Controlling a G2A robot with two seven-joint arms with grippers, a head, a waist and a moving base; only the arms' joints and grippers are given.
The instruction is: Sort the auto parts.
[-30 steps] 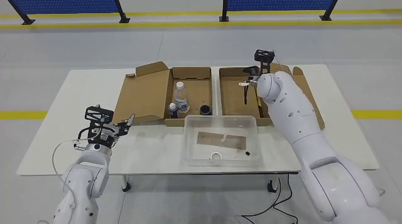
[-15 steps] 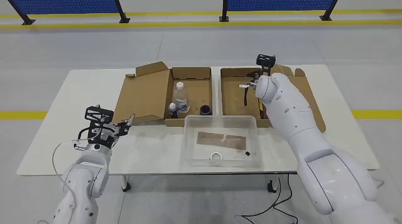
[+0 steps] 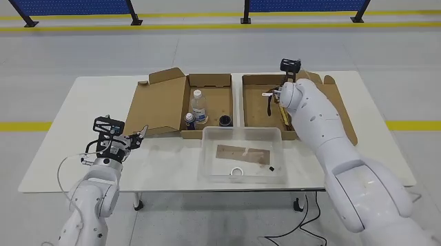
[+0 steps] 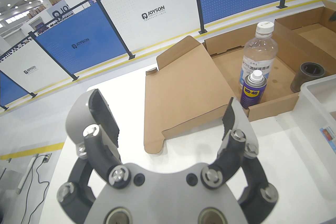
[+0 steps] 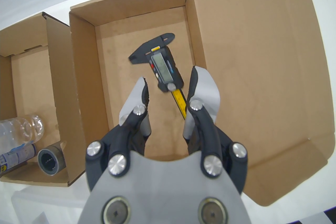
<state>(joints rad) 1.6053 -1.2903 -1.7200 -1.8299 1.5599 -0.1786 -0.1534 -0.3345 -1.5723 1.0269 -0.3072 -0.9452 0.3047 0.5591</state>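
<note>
Top view shows the sorting partly done, as I judge it. The left box (image 3: 213, 91) holds a clear bottle (image 3: 198, 103), a spray can (image 3: 189, 118) and a short metal sleeve (image 3: 225, 120) along its near wall; the right box (image 3: 253, 111) holds a caliper (image 5: 162, 66) lying flat on its floor.

The clear bin (image 3: 206, 155) stands on the table (image 3: 165, 167) just in front of both boxes. It holds a white ring (image 3: 236, 171), a small dark piece (image 3: 272, 169) and a flat card (image 3: 242, 153); these probably remain to be sorted, though I cannot tell which box each belongs in.

The right gripper (image 5: 169, 76) hangs well above the right box, the caliper's body beyond its fingertips, fingers apart and gripping nothing; whether it is about to take the caliper or has let it go cannot be judged. The left gripper (image 4: 164, 97) hovers over the table's left part, well apart from the boxes, spread wide and empty.

As for writing: the bottle wears a white label with blue print; the spray can is blue with yellow lettering; the caliper has a blank grey screen and a yellow scale; the panels (image 4: 147, 12) behind the table carry a dark logo.
</note>
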